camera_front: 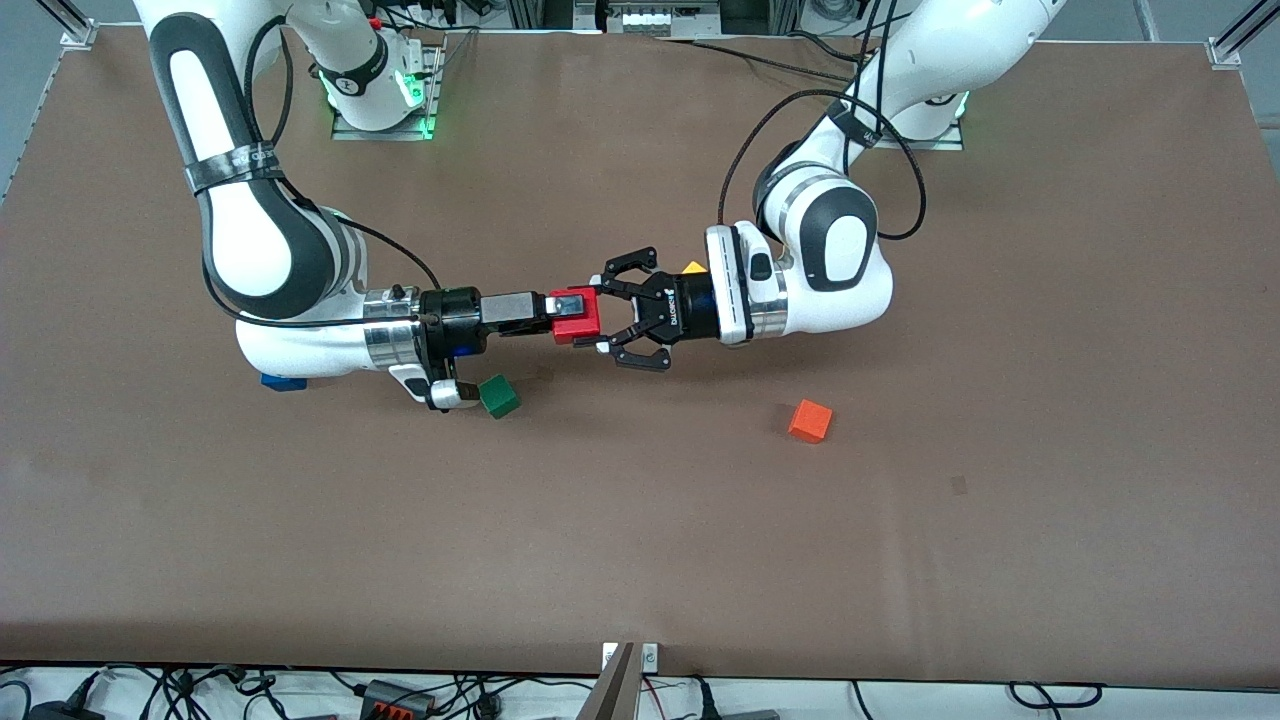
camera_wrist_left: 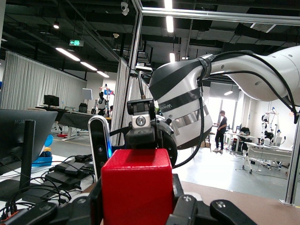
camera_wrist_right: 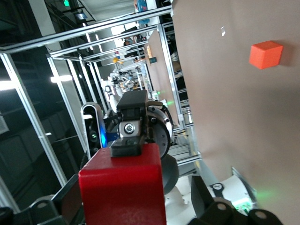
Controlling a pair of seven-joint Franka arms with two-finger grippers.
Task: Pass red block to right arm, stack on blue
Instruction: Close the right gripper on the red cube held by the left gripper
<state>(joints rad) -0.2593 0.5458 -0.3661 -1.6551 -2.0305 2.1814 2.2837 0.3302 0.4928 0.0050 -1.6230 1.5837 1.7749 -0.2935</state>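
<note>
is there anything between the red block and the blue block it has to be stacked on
The left arm itself hangs over the blue block, hiding most of it. The green block lies beside that route. Both hands meet at the red block.

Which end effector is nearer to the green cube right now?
Left. The left end effector, shut on the red block, hangs just above and beside the green cube; the right end effector, open around that block, is farther away.
</note>
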